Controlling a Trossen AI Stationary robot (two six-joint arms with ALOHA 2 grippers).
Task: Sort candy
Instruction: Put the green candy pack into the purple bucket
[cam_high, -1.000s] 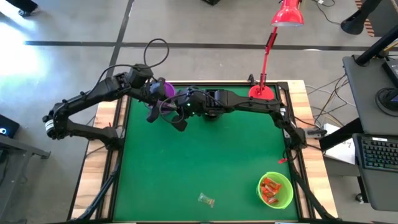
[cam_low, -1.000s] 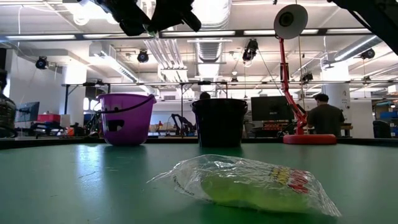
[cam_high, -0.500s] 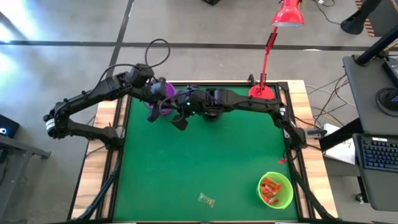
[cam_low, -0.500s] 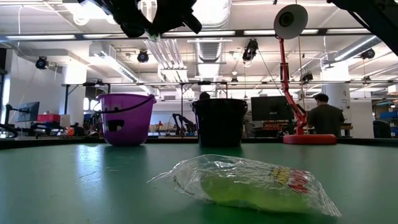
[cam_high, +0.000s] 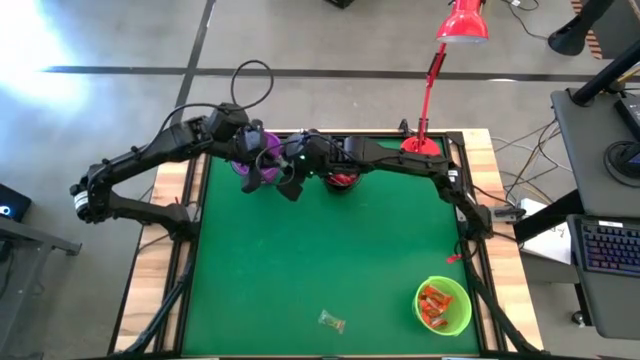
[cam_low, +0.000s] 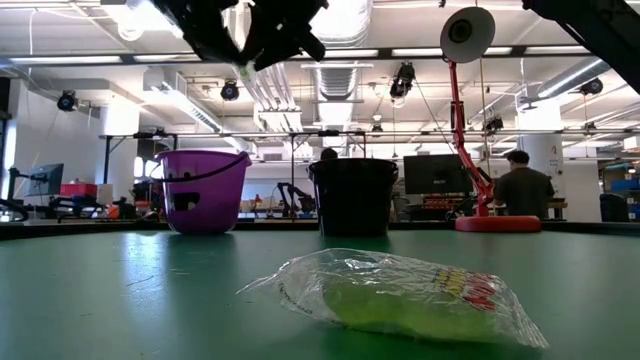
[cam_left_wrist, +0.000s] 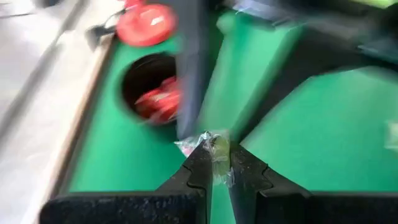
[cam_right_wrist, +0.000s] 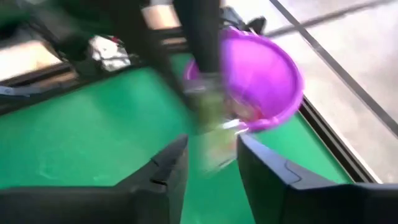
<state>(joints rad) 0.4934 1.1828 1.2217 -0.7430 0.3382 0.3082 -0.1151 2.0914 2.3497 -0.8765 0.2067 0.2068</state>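
Above the table's far left part, next to the purple cup (cam_high: 262, 148), my left gripper (cam_left_wrist: 216, 163) is shut on a clear-wrapped candy (cam_left_wrist: 217, 149). My right gripper (cam_right_wrist: 214, 171) faces it, open. Its fingers stand on either side of that same candy (cam_right_wrist: 214, 140) with a gap on both sides. The two grippers show at the top of the low view (cam_low: 250, 40), with the pale candy (cam_low: 243, 68) hanging below them. A black cup (cam_high: 341, 181) holds red candy. A green cup (cam_high: 443, 305) holds orange-red candy. Another clear candy (cam_high: 332, 321) lies flat on the table. My left gripper pinches the clear candy between its two fingertips (cam_left_wrist: 200, 163), by the crinkled wrapper (cam_left_wrist: 219, 155). The candy hangs clear of the table, high above it, beside the purple cup's rim.
A red lamp stands with its base (cam_high: 422, 148) at the far right of the table. The green mat (cam_high: 330, 250) between the far cups and the near candy is open room. People and desks show in the room beyond (cam_low: 520, 180).
My right arm has drawn toward the table's far edge and uncovered the black cup with its red candy. My right gripper's fingers now stand spread beside the candy. My left gripper has stayed by the purple cup with the candy.
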